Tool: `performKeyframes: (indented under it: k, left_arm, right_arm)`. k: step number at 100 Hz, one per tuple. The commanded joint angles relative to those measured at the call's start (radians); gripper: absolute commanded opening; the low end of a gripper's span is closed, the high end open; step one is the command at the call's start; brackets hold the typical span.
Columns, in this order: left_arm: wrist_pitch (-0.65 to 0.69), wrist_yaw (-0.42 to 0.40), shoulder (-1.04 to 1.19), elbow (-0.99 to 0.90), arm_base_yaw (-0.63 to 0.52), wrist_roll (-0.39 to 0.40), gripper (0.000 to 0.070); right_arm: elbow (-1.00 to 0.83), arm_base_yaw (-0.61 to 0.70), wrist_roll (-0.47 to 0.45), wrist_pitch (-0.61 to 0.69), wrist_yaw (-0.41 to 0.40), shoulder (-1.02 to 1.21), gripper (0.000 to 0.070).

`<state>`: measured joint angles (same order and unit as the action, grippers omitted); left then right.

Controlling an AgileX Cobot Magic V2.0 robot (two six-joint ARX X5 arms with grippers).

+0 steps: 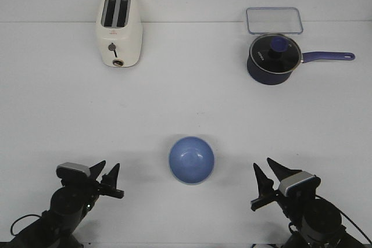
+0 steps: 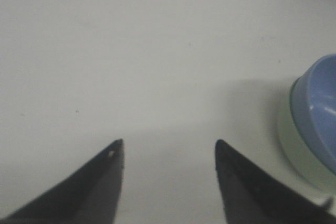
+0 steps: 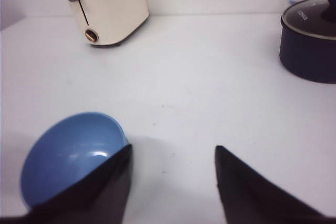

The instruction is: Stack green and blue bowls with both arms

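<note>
The periwinkle blue bowl [image 1: 191, 159] sits upright in the near middle of the table. In the left wrist view the blue bowl [image 2: 317, 108] rests nested inside the pale green bowl [image 2: 294, 148], whose side shows beneath it. No green rim shows beside the blue bowl [image 3: 71, 153] in the right wrist view. My left gripper [image 1: 111, 166] [image 2: 169, 142] is open and empty, to the left of the bowls. My right gripper [image 1: 262, 164] [image 3: 173, 148] is open and empty, to their right.
A cream toaster [image 1: 118, 30] stands at the far left. A dark navy saucepan [image 1: 273, 57] with a glass lid stands at the far right, handle pointing right. A clear rectangular container [image 1: 274, 20] lies behind it.
</note>
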<state>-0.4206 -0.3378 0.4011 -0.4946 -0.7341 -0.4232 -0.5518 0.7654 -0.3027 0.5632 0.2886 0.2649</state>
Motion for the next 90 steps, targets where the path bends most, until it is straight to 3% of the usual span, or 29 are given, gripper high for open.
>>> performKeyframes:
  k: [1,20,73,90]
  left_arm:
    - [0.011,-0.006,-0.018,-0.014,-0.006,-0.014,0.0020]
    - [0.015,-0.004,-0.060,-0.015,-0.006,-0.008,0.0016]
    - [0.026,-0.003,-0.109,-0.015,-0.006,-0.005,0.0016]
    - [0.037,-0.031,-0.129,-0.008,0.066,0.237,0.0015]
  right_arm:
    - [-0.003,0.008,0.013,-0.001,0.001,0.005,0.0000]
    - [-0.003,0.008,-0.037,-0.002,-0.001,0.004,0.0009]
    - [-0.003,0.008,-0.036,-0.002,0.000,0.004,0.0009]
    - [-0.003,0.008,-0.036,-0.002,0.000,0.004,0.0009]
